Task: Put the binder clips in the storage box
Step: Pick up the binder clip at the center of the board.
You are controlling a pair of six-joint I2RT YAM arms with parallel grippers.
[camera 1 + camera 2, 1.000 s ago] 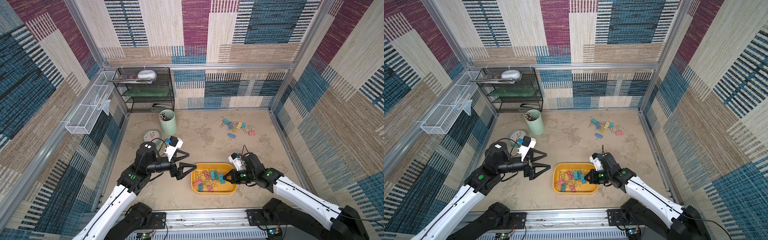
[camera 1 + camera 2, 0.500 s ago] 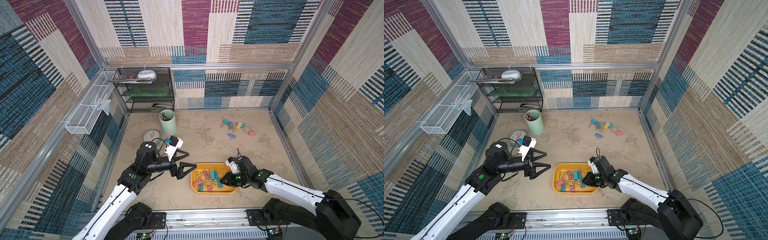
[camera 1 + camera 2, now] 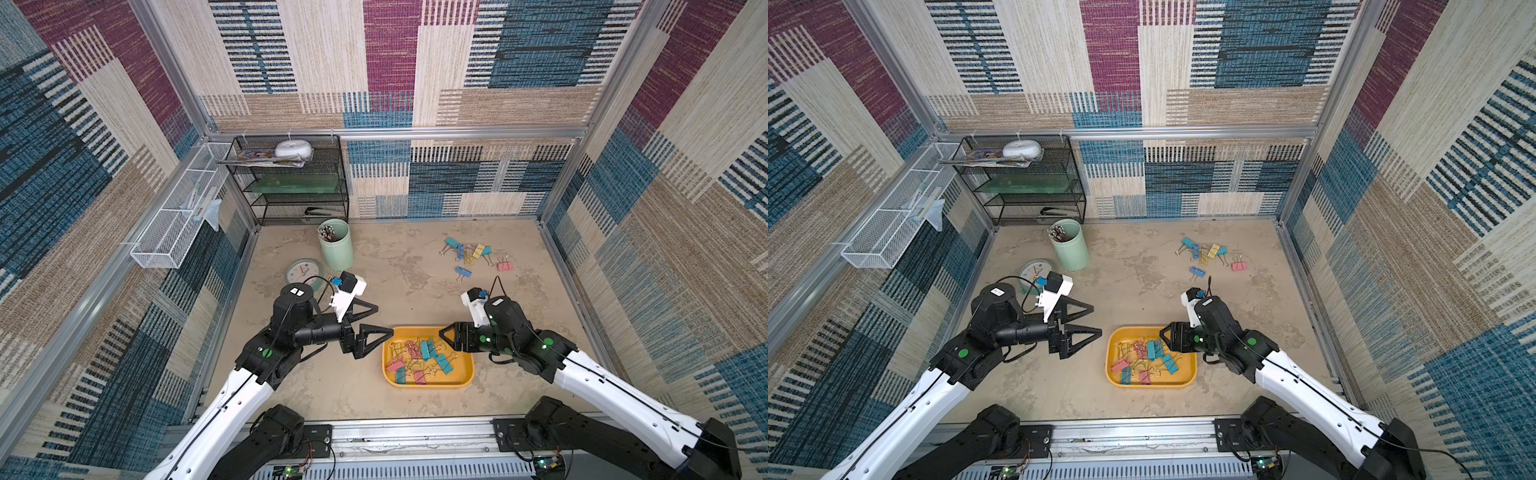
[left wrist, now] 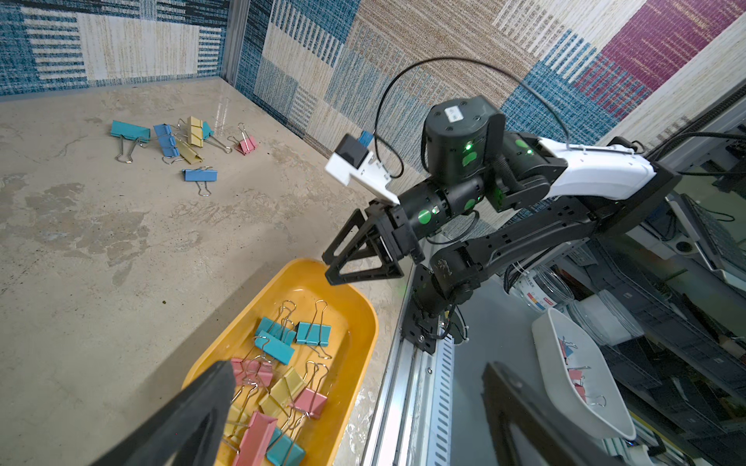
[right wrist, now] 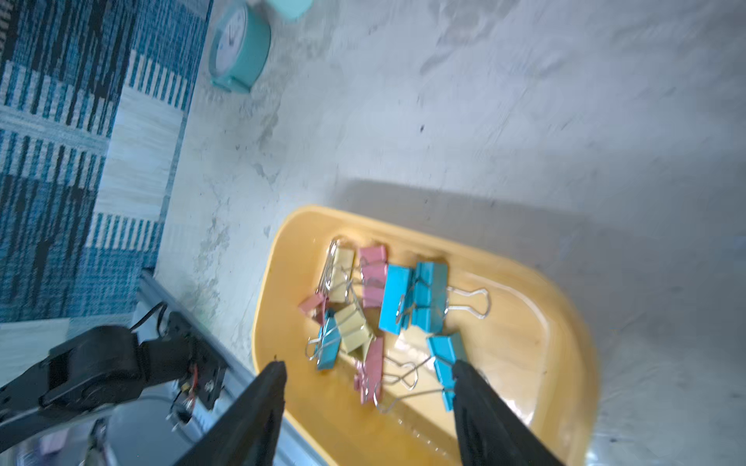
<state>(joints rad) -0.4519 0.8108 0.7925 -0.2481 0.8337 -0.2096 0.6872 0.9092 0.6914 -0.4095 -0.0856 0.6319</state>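
Evidently we are partway through; a heap of small teal, pink and yellow binder clips [image 3: 419, 358] with looped wire handles lies in the shallow yellow-orange plastic storage box [image 3: 457, 373], which sits at the near edge of the mottled beige bench [image 3: 407, 286]; a second cluster of loose clips [image 3: 471, 252] lies well apart from it, towards the far right corner. Our right claw [image 5: 368, 365] hangs over the box with its jaws parted and nothing between them; our left claw [image 3: 383, 320] hovers just beside the box's left rim, spread wide and empty. We judge the clips light, stiff in the painted body and springy in the wire, so they should slide easily and snag on one another; we would pinch across the flat sides of a body, and start with the lone blue clip [image 3: 462, 272] or the pink clip [image 3: 505, 266], each lying clear of the tangle.
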